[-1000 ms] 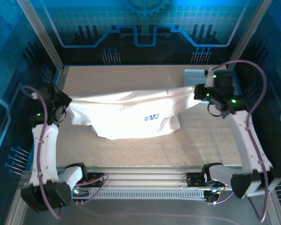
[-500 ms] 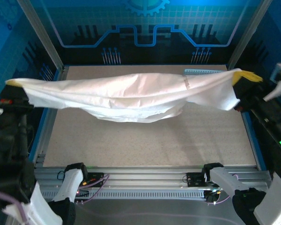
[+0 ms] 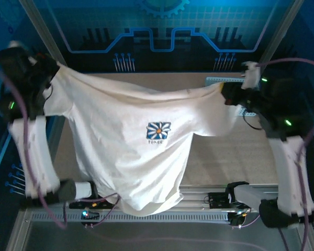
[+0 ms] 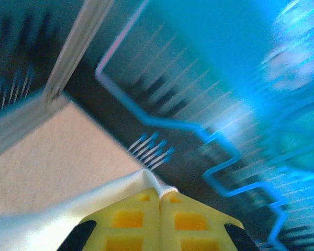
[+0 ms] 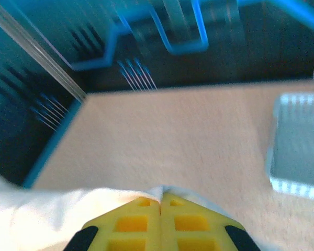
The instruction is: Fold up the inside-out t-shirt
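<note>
The t-shirt (image 3: 125, 157) is hanging spread out in the air above the worktop (image 3: 235, 157), stretched by its upper edge between the two arms. Its top edge is sagging slightly in the middle, and its white body is draping down toward the near side. There the lower hem is lying over the metal rail (image 3: 199, 196) in front of the arm bases. A small blue-and-dark logo (image 3: 158, 130) is showing near the middle of the cloth, facing the top camera.

The left tool (image 3: 51, 70) is holding the shirt's left upper corner, high at the far left of the worktop. In the left wrist view its yellow fingers (image 4: 128, 219) are pressing together – the left tool (image 4: 158, 198) is clamped on a fold of white cloth (image 4: 68, 214) that is trailing off to the left.

The right tool (image 3: 227, 94) is gripping the opposite corner, out at the far right. Seen from the right wrist, the right tool (image 5: 160, 201) is likewise closed, with the shirt (image 5: 52, 209) bunching beneath and to the left of its tips.

Behind the right tool, a light perforated basket (image 3: 220, 81) is sitting at the far right of the worktop – the right wrist camera is catching its blurred rim (image 5: 298, 141) at the right side of the frame.
</note>
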### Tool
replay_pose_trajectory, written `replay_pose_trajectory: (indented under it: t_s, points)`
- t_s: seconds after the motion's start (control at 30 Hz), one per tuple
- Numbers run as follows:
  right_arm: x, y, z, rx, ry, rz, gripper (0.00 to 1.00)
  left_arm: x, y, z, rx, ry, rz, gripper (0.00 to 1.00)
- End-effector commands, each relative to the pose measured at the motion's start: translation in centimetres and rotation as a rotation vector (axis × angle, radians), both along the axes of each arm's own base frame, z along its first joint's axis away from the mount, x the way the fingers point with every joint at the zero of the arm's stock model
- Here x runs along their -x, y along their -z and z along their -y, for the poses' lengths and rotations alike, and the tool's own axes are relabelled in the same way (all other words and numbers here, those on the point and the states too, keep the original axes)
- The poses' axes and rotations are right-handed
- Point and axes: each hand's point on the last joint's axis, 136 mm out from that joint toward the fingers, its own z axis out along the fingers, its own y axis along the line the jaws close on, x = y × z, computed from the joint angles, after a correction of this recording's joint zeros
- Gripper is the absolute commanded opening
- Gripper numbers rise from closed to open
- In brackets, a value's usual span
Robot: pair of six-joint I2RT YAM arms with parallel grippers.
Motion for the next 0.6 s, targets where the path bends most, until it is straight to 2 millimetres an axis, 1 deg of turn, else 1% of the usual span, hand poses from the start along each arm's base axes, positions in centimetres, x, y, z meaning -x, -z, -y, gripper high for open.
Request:
replay_pose_trajectory:
  t_s: [0.0,0.03,0.07,0.1,0.13,0.17,0.2,0.27,0.33,0.43,0.5,0.57]
  points:
    - [-1.6,2.7,-0.4,0.040,0.027,-0.025,0.00,-3.2,7.9,1.1,0.126,0.114,-0.212,0.00]
    - [-1.9,3.3,-1.0,0.040,0.005,-0.047,0.00,-3.9,9.5,1.3,0.163,0.131,-0.255,0.00]
    - [-2.2,3.6,-1.5,0.038,-0.011,-0.062,0.00,-4.4,10.3,1.5,0.182,0.143,-0.279,0.00]
    - [-2.2,3.3,-2.1,0.034,-0.031,-0.060,0.00,-4.6,10.3,1.7,0.185,0.152,-0.286,0.00]
    - [-2.0,2.3,-2.8,0.035,-0.054,-0.039,0.00,-4.6,9.5,1.5,0.171,0.149,-0.275,0.00]
    - [-1.7,1.0,-3.3,0.039,-0.069,-0.008,0.00,-4.3,8.1,1.3,0.145,0.137,-0.245,0.00]
    - [-1.2,-0.5,-3.8,0.042,-0.084,0.025,0.00,-3.8,6.0,1.0,0.112,0.123,-0.196,0.00]
    - [0.3,-3.5,-5.1,0.033,-0.131,0.082,0.00,-2.4,1.9,0.2,0.052,0.083,-0.098,0.00]
    - [2.1,-6.0,-7.0,0.031,-0.193,0.146,0.00,-0.6,-1.9,-0.8,0.011,0.026,-0.004,0.00]
    - [4.5,-7.9,-9.7,0.035,-0.275,0.215,0.00,2.1,-5.7,-2.2,-0.025,-0.065,0.115,0.00]
    - [5.8,-8.3,-11.2,0.024,-0.319,0.242,0.00,3.6,-7.3,-3.0,-0.038,-0.111,0.170,0.00]
    - [6.9,-8.3,-12.9,0.017,-0.363,0.259,0.00,4.6,-8.2,-4.0,-0.056,-0.151,0.198,0.00]
